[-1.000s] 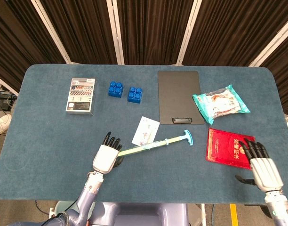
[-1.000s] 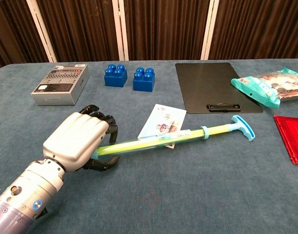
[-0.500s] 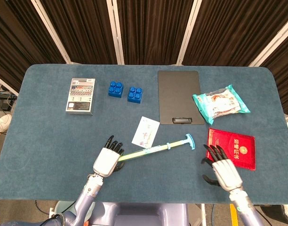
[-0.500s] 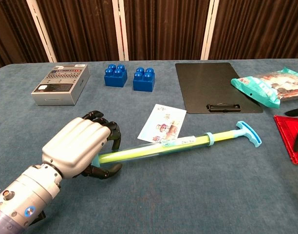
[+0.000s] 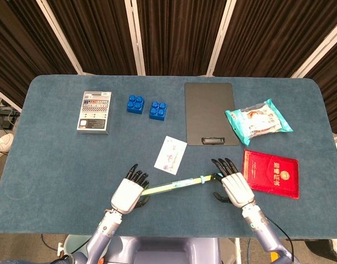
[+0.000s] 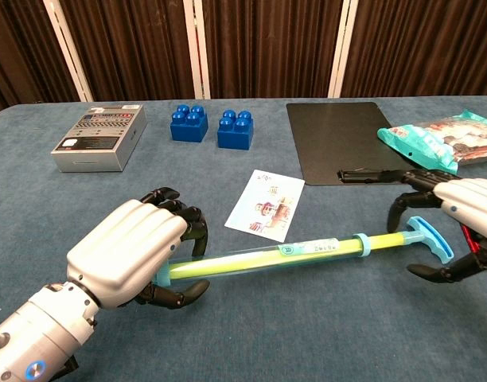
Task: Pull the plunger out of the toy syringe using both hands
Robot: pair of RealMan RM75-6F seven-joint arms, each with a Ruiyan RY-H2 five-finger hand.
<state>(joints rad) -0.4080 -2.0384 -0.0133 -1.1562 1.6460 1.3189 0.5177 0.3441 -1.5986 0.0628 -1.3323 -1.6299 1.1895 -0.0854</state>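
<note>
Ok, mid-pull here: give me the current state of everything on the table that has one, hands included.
Toy syringe, clear barrel with yellow-green plunger: lifted, roughly level, plunger partly out.
Left hand: grips the barrel end.
Right hand: fingers spread around the blue T-handle, not closed on it.
Black clipboard: flat, clip nearest the robot.
Teal snack bag: lying flat, looks sealed.
Red booklet: closed.
Picture card: face up.

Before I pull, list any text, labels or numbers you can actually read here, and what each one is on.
None can be quoted with certainty.
Toy syringe label: small dark characters, too small to read.
Red booklet: gold characters, too blurred.
Grey box: printed rows and a white sticker, unreadable.
Card: pictures and print, unreadable.
Snack bag: print illegible.
</note>
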